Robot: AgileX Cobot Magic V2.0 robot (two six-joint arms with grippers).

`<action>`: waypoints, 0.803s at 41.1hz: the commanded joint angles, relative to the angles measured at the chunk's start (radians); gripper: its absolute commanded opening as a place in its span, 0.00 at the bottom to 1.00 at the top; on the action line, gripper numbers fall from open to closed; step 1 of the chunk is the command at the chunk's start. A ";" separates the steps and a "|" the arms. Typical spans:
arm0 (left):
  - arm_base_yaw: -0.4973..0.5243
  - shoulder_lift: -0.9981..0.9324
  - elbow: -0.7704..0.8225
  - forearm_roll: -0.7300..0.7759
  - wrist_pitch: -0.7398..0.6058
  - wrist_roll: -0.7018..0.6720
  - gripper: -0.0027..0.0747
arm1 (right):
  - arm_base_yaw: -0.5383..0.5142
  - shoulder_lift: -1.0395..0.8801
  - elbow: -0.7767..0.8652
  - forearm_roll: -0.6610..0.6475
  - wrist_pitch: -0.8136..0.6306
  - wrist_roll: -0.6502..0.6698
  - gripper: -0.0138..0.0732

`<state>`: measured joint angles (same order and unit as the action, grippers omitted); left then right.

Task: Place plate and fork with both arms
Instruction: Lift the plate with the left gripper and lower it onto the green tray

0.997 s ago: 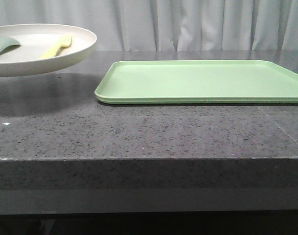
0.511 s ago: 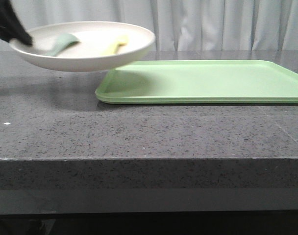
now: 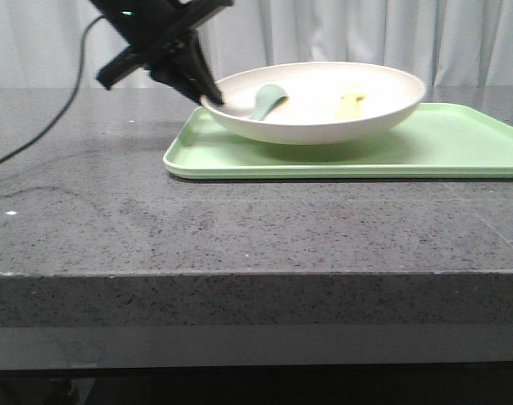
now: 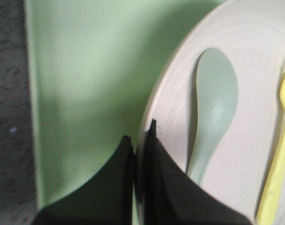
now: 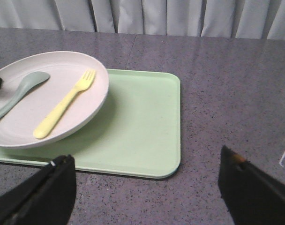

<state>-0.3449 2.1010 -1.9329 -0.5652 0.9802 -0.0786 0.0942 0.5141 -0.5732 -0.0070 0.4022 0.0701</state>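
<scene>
The cream plate [image 3: 324,105] hangs just over the left half of the light-green tray [image 3: 459,148], tilted a little. My left gripper [image 3: 207,94] is shut on the plate's left rim [image 4: 152,108], one finger under it and one on top. Inside the plate lie the pale-yellow fork [image 3: 351,103] and a grey-green spoon [image 3: 269,99]. The right wrist view shows the plate [image 5: 86,101], the fork [image 5: 65,105] and the spoon [image 5: 18,91] from farther off. My right gripper [image 5: 145,180] is open, over bare countertop off the tray's edge, holding nothing.
The tray [image 5: 142,126] lies on a dark speckled stone counter [image 3: 240,228] whose front edge is near the camera. A black cable [image 3: 50,126] from the left arm trails over the counter's left side. Grey curtains hang behind.
My left arm has carried the plate to the right, from beyond the tray's left end to over the tray, and lowered it. The left gripper has come into the front view.
</scene>
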 commanded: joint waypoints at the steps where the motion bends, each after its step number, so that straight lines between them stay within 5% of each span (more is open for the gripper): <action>1: -0.038 -0.017 -0.109 -0.040 -0.041 -0.069 0.01 | 0.002 0.010 -0.038 -0.009 -0.073 -0.003 0.89; 33: -0.106 0.085 -0.201 0.040 -0.084 -0.139 0.01 | 0.039 0.010 -0.038 -0.009 -0.074 -0.003 0.89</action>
<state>-0.4406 2.2565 -2.0965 -0.5000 0.9423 -0.2074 0.1330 0.5141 -0.5732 -0.0070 0.4022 0.0701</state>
